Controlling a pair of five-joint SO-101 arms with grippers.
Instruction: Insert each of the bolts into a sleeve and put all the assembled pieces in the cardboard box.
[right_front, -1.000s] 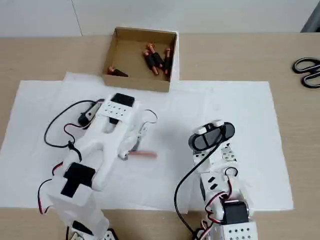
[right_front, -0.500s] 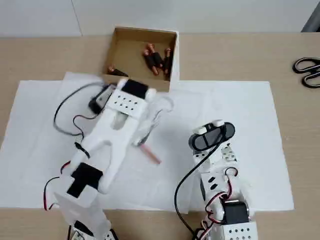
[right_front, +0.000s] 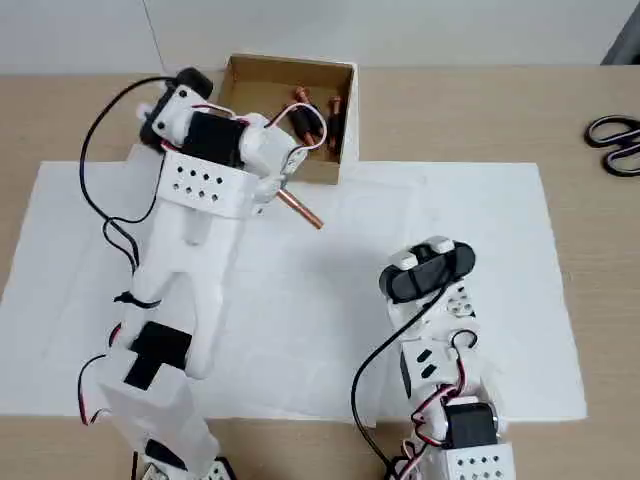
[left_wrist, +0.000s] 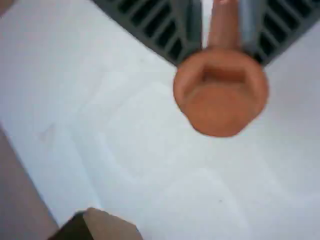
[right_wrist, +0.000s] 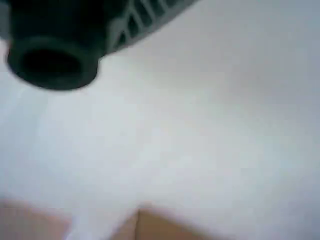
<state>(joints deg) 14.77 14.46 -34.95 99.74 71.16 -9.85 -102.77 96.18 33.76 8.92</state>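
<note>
My left gripper (right_front: 284, 190) hangs just in front of the cardboard box (right_front: 250, 100), shut on a copper bolt (right_front: 302, 211) that slants down over the white paper. In the left wrist view the bolt's head (left_wrist: 220, 95) points at the camera, its shaft pinched in the left gripper (left_wrist: 223, 22). My right gripper (right_front: 425, 268) sits low at the near right, shut on a black sleeve (right_front: 428, 273). The right wrist view looks into the sleeve's open end (right_wrist: 52, 64). Several assembled pieces (right_front: 312, 118) lie in the box.
A white paper sheet (right_front: 470, 220) covers the middle of the wooden table. Black scissors (right_front: 615, 142) lie at the far right edge. A corner of the cardboard box (left_wrist: 102, 227) appears in the left wrist view.
My left arm has lifted the bolt off the paper and carried it back toward the box, the bolt turning from flat to slanted. The right arm has hardly moved.
</note>
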